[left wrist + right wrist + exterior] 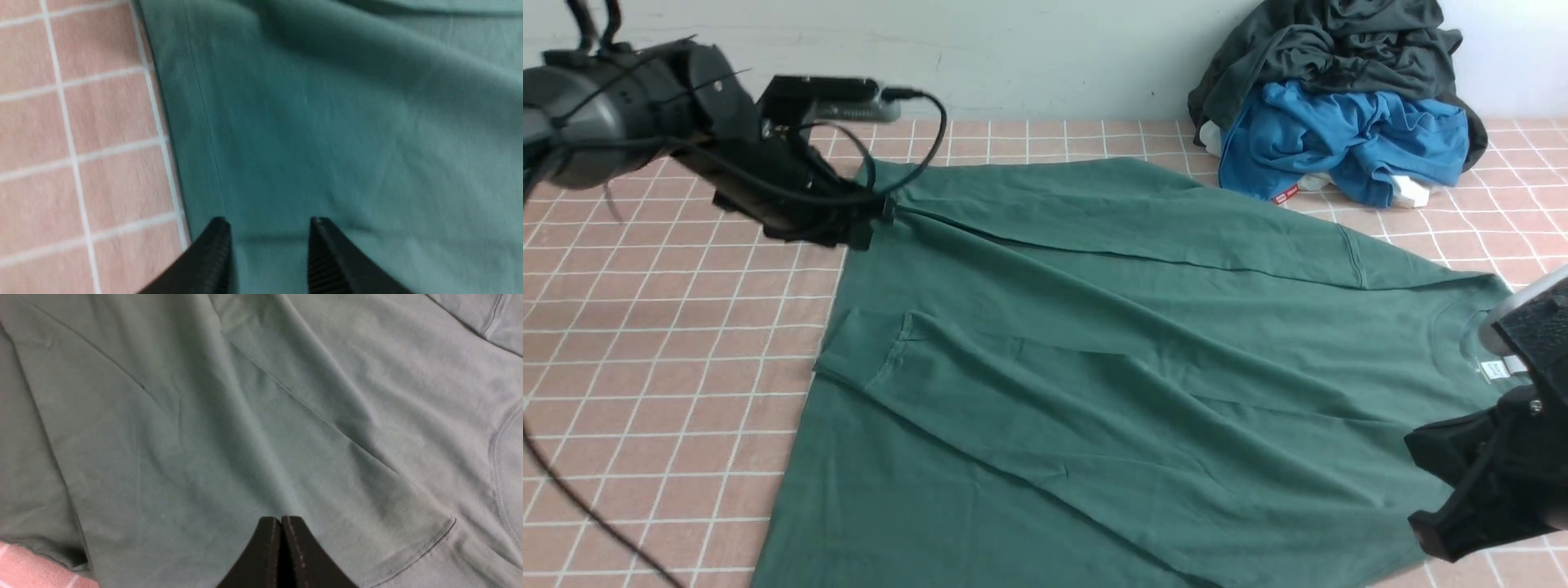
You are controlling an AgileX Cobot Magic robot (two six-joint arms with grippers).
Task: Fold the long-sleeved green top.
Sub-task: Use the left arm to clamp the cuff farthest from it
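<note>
Green long-sleeved top (1094, 343) lies spread flat on the worktop (645, 343), neck toward the robot's right and hem toward its left, with both sleeves folded across the body. A white neck label (1493, 369) shows inside the collar; its print is too small to read. The top's near edge is cut off by the bottom of the front view, and the right arm covers part of the near shoulder.

The left end effector (269, 228) hangs over the far hem corner with its jaws apart and only flat cloth showing between them; the left wrist view is blurred. The right end effector (281, 522) has its jaws pressed together above the fabric, with nothing between them.

At the far right a charcoal garment (1331, 49) is heaped over a blue garment (1339, 139), which carries a small red tag (1286, 194) with illegible lettering. The worktop is pink with a white grid, backed by a pale wall (1054, 49).
</note>
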